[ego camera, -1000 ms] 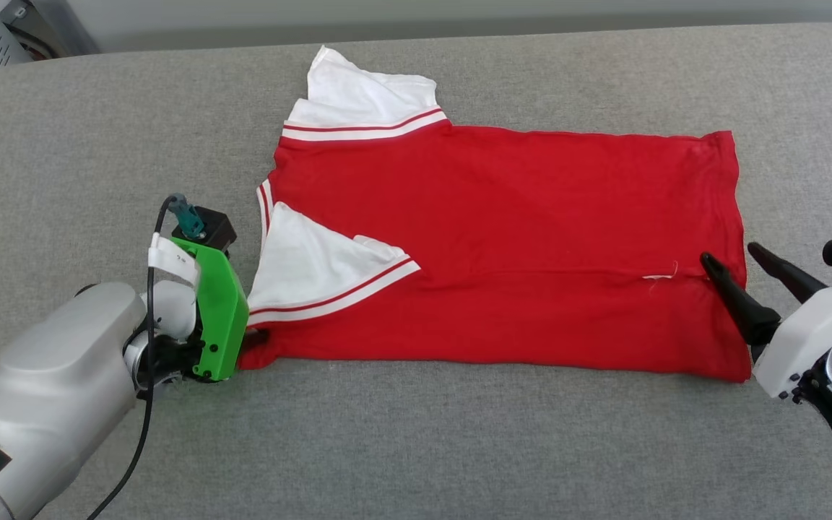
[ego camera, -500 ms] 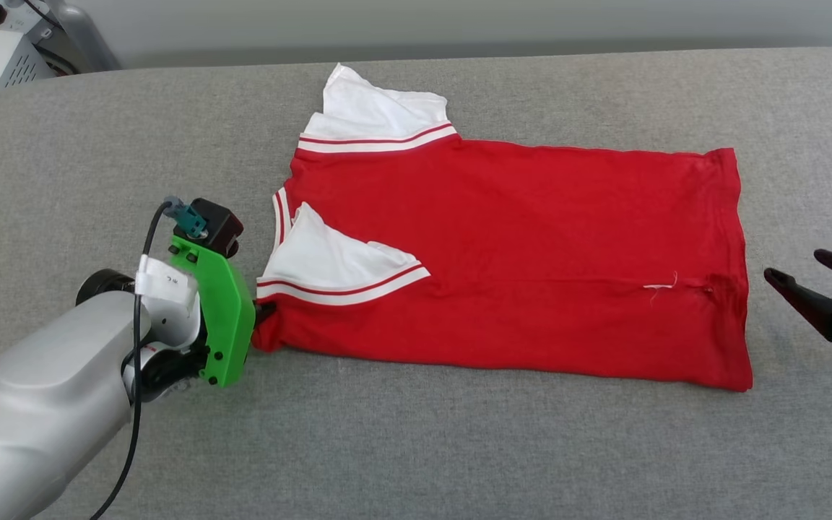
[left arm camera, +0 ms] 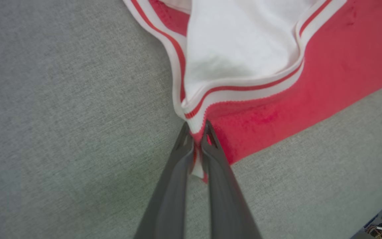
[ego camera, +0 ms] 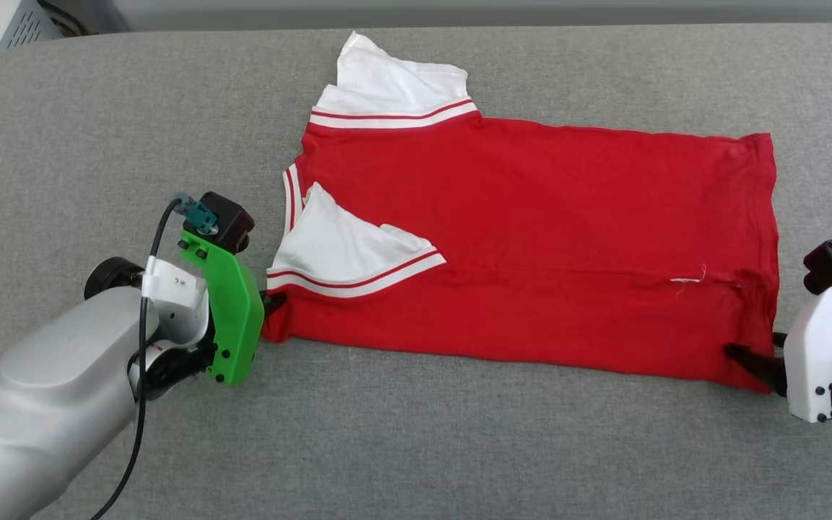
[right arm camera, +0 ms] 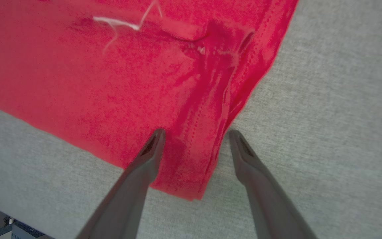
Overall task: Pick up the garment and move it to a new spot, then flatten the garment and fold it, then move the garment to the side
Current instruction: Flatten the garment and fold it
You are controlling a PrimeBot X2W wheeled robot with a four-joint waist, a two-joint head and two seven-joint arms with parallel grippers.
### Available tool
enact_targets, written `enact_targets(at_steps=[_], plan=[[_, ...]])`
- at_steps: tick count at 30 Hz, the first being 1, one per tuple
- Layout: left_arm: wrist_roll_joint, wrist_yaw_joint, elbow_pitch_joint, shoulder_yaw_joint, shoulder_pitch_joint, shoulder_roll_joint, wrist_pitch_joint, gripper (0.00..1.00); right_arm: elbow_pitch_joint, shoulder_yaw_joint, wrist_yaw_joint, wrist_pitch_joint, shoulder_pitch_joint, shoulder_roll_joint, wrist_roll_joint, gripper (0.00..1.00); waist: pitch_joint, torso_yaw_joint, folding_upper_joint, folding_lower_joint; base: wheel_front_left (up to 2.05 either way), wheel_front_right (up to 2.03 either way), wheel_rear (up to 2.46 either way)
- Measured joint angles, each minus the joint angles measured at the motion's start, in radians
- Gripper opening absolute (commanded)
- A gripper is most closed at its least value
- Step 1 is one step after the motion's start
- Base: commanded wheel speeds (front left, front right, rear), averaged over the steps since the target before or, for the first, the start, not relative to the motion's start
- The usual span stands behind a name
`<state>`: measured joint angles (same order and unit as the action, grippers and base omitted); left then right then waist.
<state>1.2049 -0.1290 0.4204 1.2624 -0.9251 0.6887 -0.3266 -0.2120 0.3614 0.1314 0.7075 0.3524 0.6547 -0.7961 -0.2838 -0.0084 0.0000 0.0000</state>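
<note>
Left gripper (left arm camera: 196, 132) is pinched tight on the shirt (ego camera: 531, 238), at the near corner by the white sleeve (ego camera: 344, 245). The shirt lies flat on the grey table (ego camera: 423, 448), part folded, neck end to the left and hem to the right. It looks soft, light and floppy, so I think it will sag if lifted by one corner; both near corners seem the best places to hold. Right gripper (right arm camera: 196, 132) has its fingers wide apart around the near hem corner, not pinching yet.
</note>
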Motion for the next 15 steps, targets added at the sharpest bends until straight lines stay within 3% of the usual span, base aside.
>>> enact_targets(at_steps=[7,8,9,15], plan=[[0.0,0.0,-0.002,0.003,0.002,-0.001,0.009,0.0,-0.093,0.058,-0.001,-0.027,0.003,-0.016,-0.002,1.0,-0.017,0.01,0.0,0.0,0.0,0.0,0.0],[0.0,0.0,-0.002,0.003,0.003,-0.001,0.01,0.0,-0.1,0.063,-0.001,-0.042,0.005,-0.018,-0.004,0.22,-0.016,0.01,0.0,0.0,0.0,0.0,0.0],[0.0,0.0,-0.001,0.003,0.004,-0.001,0.011,0.0,-0.107,0.067,-0.001,-0.059,0.005,-0.019,-0.011,0.0,-0.014,0.009,-0.0001,0.0,0.0,0.0,0.0],[0.011,0.0,0.006,0.004,0.041,0.007,0.039,0.0,-0.113,0.097,-0.001,-0.155,0.019,-0.021,-0.047,0.0,0.015,-0.002,0.0,0.0,0.0,0.0,0.0]])
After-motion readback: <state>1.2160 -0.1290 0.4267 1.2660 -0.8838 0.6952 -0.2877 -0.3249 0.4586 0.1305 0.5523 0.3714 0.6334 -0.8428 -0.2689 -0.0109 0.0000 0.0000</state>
